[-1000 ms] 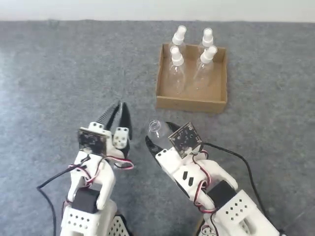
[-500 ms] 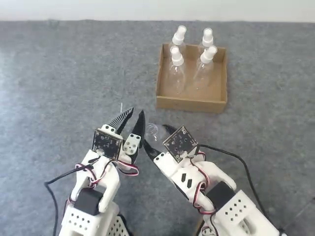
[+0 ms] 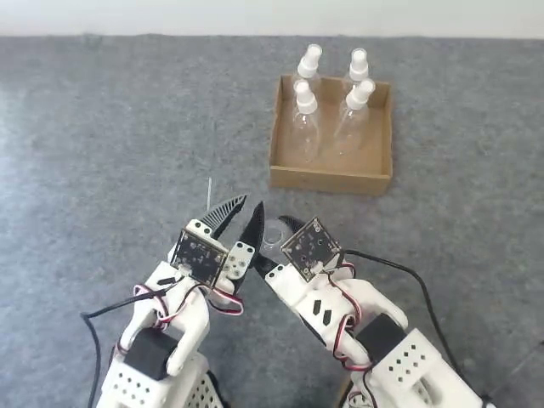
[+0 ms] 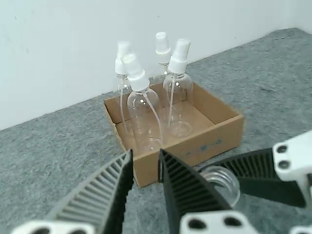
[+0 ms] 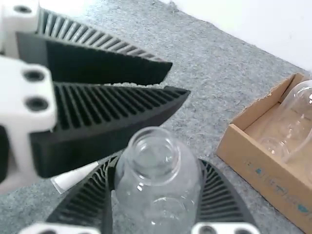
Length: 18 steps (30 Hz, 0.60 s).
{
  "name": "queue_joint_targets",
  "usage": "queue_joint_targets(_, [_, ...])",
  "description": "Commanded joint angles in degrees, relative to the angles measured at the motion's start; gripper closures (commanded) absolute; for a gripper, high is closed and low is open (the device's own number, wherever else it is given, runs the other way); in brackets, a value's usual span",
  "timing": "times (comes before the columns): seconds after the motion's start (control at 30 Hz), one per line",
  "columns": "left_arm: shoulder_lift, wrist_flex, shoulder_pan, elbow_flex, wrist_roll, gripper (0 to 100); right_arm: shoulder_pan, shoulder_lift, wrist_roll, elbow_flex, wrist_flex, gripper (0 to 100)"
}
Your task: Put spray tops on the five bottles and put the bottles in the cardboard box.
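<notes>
Clear plastic, the fifth bottle (image 5: 155, 163) stood uncapped, clamped in the right gripper (image 3: 272, 236) on the near side of the cardboard box (image 3: 330, 180), which held four capped bottles (image 3: 306, 119). The left gripper (image 3: 248, 206), just beside it, seemed closed on a spray top (image 3: 209, 194). In my judgement the tube should enter the open neck straight before any twisting.

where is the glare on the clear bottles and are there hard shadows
right wrist view: small white glints on the neck of the uncapped bottle; left wrist view: bright glints on the capped bottles in the cardboard box; high view: even light, no hard shadows on the grey surface.
</notes>
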Motion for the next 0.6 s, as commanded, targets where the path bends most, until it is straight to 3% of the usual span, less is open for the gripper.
queue_joint_targets(0.0, [-1.05, 0.09, -2.11, -3.03, -0.35, 91, -0.66, -1.01, 0.97, -0.79, -0.48, 93.0])
queue_joint_targets(0.2, [-1.05, 0.62, -5.10, -5.67, 6.24, 91, -0.48, -1.01, 0.97, -0.79, -0.48, 93.0])
queue_joint_targets(0.57, [-1.05, 5.80, -14.86, -9.54, 6.68, 91, 3.82, -1.01, 0.62, -0.97, -0.57, 93.0])
